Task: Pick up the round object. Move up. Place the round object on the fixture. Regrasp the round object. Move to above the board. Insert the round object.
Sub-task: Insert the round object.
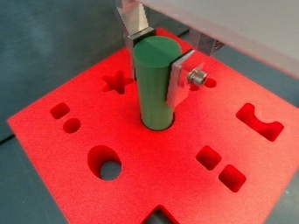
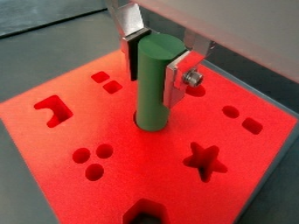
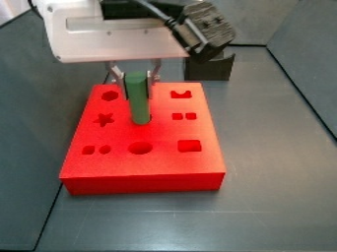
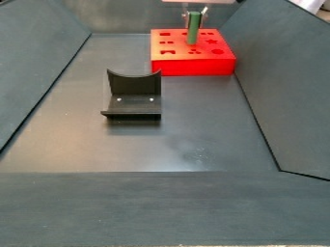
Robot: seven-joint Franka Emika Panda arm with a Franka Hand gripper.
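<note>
The end effector (image 1: 160, 59) is above the middle of the red board (image 1: 70, 166), its two silver fingers (image 2: 177, 74) clamped on the upper part of the green peg (image 1: 156, 83). The peg stands upright with its lower end in a round hole near the board's centre, as both wrist views show. Around it the board's other openings lie uncovered: a star (image 2: 205, 158), small squares (image 2: 107, 82), a group of three circles (image 2: 91, 155) and a notched slot (image 2: 52, 109); nothing stands against the peg. In a side view the peg (image 3: 138, 101) rises from the board (image 3: 145, 173) under the white arm housing (image 3: 112, 34). The dark fixture (image 4: 130, 95) sits on the grey floor (image 4: 180, 145), well apart from the board (image 4: 194, 60), and carries nothing.
</note>
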